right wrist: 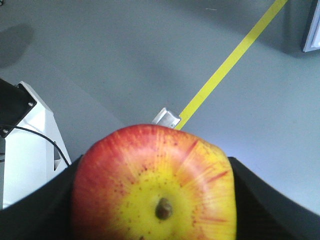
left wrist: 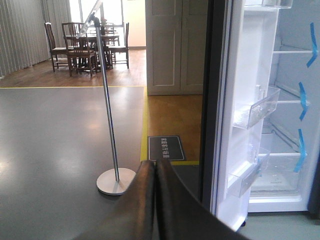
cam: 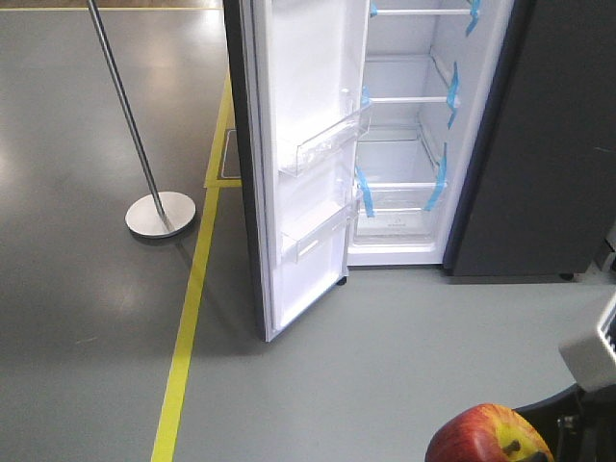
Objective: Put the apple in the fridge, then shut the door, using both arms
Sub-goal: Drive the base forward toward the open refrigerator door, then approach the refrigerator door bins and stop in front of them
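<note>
The red and yellow apple [right wrist: 155,185] fills the right wrist view, pinched between the black fingers [right wrist: 270,200] of my right gripper [right wrist: 155,200]. The front view catches the apple [cam: 486,435] at the bottom right edge, well short of the fridge [cam: 414,135]. The fridge stands open, white inside, with glass shelves and blue tape strips. Its door [cam: 303,164] is swung out to the left, white inner face with clear bins showing. My left gripper [left wrist: 155,167] is shut with nothing in it, facing the door [left wrist: 240,110] edge from the left.
A metal pole on a round base [cam: 159,212] stands on the grey floor left of the door. A yellow floor line [cam: 188,318] runs past it. A dark grey cabinet side [cam: 558,135] flanks the fridge on the right. Dining chairs [left wrist: 85,42] stand far back.
</note>
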You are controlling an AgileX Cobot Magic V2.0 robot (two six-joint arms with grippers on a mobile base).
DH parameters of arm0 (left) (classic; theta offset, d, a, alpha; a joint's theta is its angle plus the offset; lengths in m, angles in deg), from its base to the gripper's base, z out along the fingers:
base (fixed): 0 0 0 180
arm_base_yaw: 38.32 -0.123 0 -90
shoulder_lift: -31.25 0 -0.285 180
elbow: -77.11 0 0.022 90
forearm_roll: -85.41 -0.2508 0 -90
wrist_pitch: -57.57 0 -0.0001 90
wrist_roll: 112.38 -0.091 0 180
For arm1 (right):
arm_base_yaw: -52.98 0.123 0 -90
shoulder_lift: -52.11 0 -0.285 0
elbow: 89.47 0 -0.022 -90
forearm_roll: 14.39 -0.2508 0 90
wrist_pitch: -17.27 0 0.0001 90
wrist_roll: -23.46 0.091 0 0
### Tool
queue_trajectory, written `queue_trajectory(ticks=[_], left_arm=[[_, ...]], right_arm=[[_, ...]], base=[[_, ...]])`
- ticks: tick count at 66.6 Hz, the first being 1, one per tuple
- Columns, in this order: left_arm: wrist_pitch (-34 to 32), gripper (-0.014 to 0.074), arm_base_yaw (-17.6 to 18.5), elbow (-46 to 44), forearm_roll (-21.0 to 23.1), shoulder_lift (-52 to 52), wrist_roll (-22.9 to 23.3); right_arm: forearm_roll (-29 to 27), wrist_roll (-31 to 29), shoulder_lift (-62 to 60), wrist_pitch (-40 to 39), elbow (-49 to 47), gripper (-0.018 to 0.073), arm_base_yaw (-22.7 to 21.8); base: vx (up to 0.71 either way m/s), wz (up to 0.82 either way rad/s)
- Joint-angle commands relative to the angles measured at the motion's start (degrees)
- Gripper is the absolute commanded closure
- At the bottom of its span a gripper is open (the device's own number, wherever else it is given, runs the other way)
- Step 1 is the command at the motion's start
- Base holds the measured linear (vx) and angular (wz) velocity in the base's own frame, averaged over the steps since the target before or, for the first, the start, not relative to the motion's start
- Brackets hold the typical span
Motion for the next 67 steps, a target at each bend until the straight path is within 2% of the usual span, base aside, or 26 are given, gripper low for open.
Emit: queue_trajectory(ticks=[1,67], left_arm=[[-4.0,0.0603,-0.2,0.7,0.0,0.8,0.3],[-4.0,0.0603,-0.2,0.7,0.0,0.8,0.3]], right_arm=[[-2.2,-0.4,-0.3,-2.7,-1.6,0.0224,0.1],[-2.2,-0.4,-0.3,-2.7,-1.6,0.0224,0.1]], base=[[0.22,0.01],[0.19,0.02]])
